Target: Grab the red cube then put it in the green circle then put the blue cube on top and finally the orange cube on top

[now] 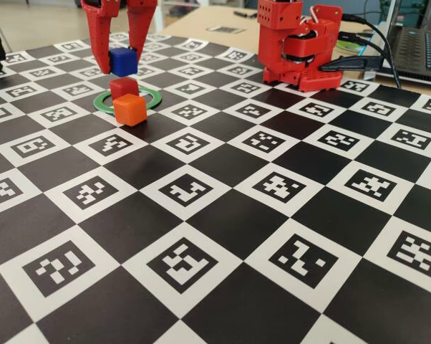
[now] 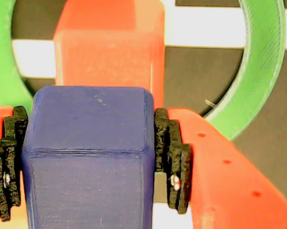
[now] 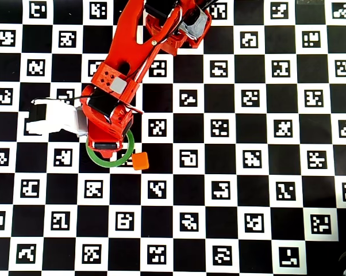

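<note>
Your gripper is clamping the blue cube, its black pads pressing against both side faces in the wrist view. You are holding it in the air just above the red cube, which is sitting inside the green circle. The orange cube is resting on the board at the ring's near edge.

Blue cube aloft over red cube in green circle, orange cube beside.
</note>
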Motion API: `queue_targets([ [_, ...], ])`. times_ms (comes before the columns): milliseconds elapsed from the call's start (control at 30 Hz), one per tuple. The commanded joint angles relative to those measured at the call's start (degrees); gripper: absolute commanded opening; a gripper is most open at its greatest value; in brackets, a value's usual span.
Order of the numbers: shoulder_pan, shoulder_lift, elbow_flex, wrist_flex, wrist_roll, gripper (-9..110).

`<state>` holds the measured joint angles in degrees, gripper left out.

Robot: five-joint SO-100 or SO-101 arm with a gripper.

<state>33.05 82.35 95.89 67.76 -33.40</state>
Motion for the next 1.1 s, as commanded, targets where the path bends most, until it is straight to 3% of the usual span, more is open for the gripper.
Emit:
queue_targets([
  [0, 1.05, 2.11, -0.44, -1.14, -0.44, 12],
  [1067, 1.58, 1.76, 4.48, -5.54, -2.46, 12],
])
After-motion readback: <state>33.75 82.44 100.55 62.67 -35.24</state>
